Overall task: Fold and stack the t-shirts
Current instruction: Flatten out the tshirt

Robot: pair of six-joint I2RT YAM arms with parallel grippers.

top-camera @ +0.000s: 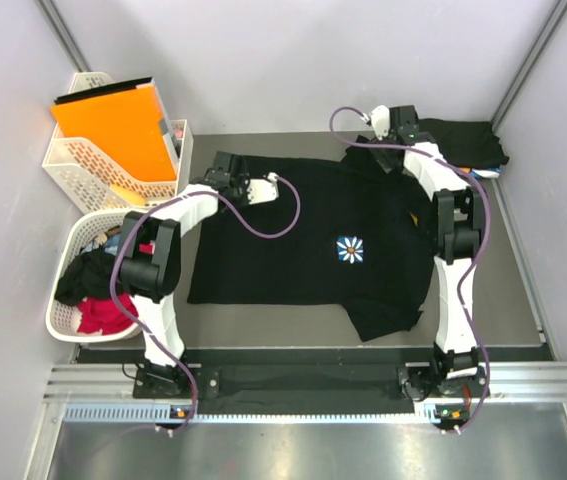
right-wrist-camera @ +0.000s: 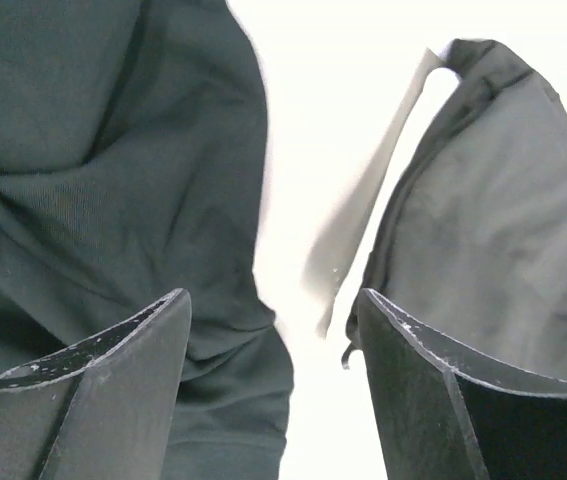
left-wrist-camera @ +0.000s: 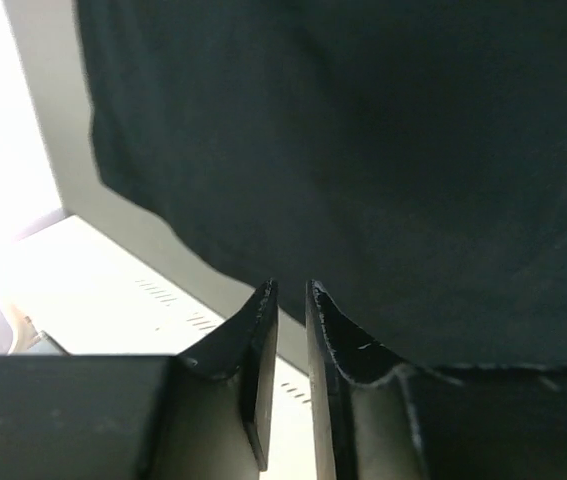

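Observation:
A black t-shirt (top-camera: pixel 303 235) with a white-and-blue flower print (top-camera: pixel 350 249) lies spread flat on the table. My left gripper (top-camera: pixel 221 168) hovers at the shirt's back left corner. Its jaws stand a narrow gap apart (left-wrist-camera: pixel 290 285) with nothing between them, and the shirt's hem (left-wrist-camera: pixel 363 150) lies just ahead. My right gripper (top-camera: pixel 410 127) sits at the shirt's back right corner. It is open wide (right-wrist-camera: pixel 273 295) and empty, between the shirt's bunched cloth (right-wrist-camera: pixel 113 180) and a second black garment (right-wrist-camera: pixel 503 220). That garment lies folded at the back right (top-camera: pixel 468 143).
A white lattice basket (top-camera: pixel 83 165) at the back left holds an orange folder (top-camera: pixel 113 125). Below it a second basket (top-camera: pixel 63 320) holds black and red clothes (top-camera: pixel 98 295). Grey walls close in on both sides. A metal rail (top-camera: pixel 313 385) runs along the near edge.

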